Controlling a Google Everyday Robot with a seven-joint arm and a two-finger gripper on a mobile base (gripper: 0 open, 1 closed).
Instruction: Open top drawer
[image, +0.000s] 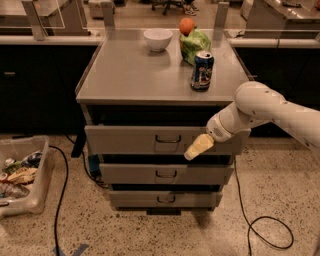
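I am looking down on a grey metal desk (130, 75) with three drawers stacked under its top. The top drawer (125, 140) is sitting right beneath the desk surface, with a dark gap showing above its flat front. It is reaching wider than the middle drawer (130, 174) and the bottom drawer (135, 199) below it. Its small dark wire handle (168, 139) is sitting at the centre of the front.

My white arm (260, 107) is coming in from the right and bending down across the drawer's right end. The tool (190, 154) is hanging in front of the top drawer's face, just to the right of the handle and apart from it. Its pale yellowish tip is pointing down and to the left, over the drawer's lower edge. I cannot tell whether it is set wide or narrow, and I cannot tell whether it is touching the drawer front.

On the desk top, a white bowl (157, 39) is standing at the back. A green bag (195, 44) is lying to its right with an orange (186, 25) just behind it. A blue can (202, 71) is standing upright near the right edge, in front of the bag.

On the speckled floor, a clear bin (30, 200) holding mixed items is sitting at the left. A black cable (265, 235) is looping at the lower right.
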